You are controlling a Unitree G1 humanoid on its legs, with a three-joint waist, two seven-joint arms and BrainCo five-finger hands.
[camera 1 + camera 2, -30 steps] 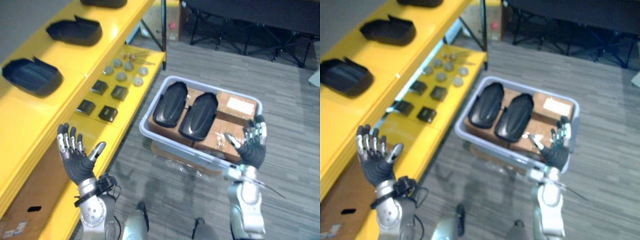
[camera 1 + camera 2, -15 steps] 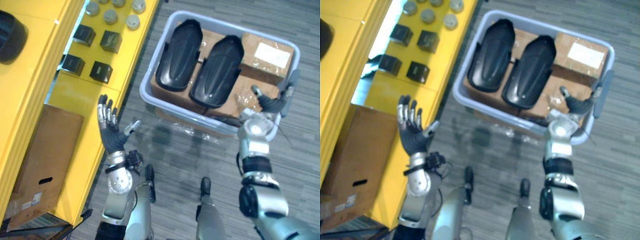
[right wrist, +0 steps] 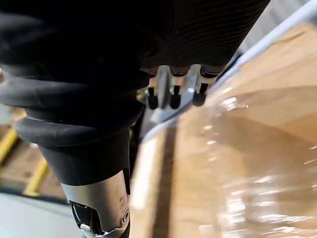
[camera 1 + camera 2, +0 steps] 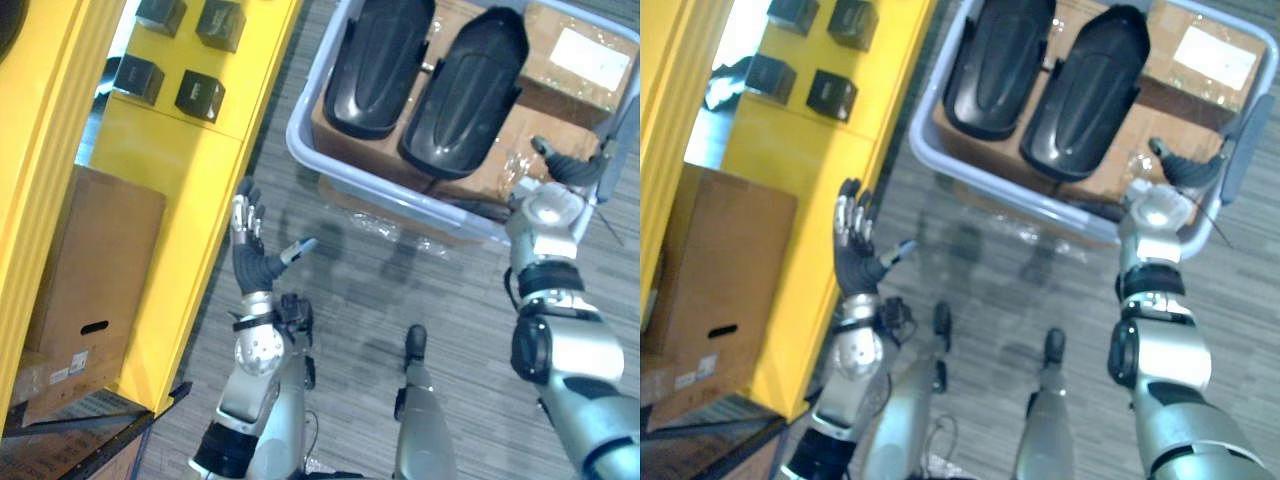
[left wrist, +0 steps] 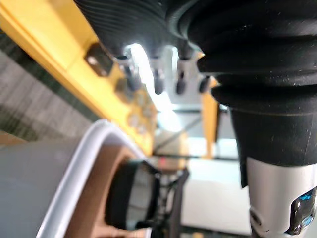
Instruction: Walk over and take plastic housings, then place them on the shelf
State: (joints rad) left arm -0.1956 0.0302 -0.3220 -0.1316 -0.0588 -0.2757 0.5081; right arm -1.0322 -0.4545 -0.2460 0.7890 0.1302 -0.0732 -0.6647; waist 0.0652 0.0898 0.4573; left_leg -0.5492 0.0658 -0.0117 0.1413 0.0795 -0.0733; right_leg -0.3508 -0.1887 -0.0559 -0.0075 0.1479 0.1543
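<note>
Two black plastic housings lie side by side on cardboard boxes inside a pale blue bin on the floor ahead. My right hand reaches over the bin's near right corner, above a film-wrapped box; its fingers are straight and hold nothing. It is apart from the housings, to their right. My left hand is raised with the palm facing inward and the fingers spread, empty, over the floor between the bin and the yellow shelf.
Several small black boxes sit on the lower yellow shelf board. A brown cardboard box stands under the shelf at the left. A box with a white label fills the bin's far right corner. Grey floor lies between shelf and bin.
The whole picture has shifted: the camera has moved closer and looks further down, so the bin sits higher and larger. Both hands have lowered and turned, left still open, right now over the bin's corner.
</note>
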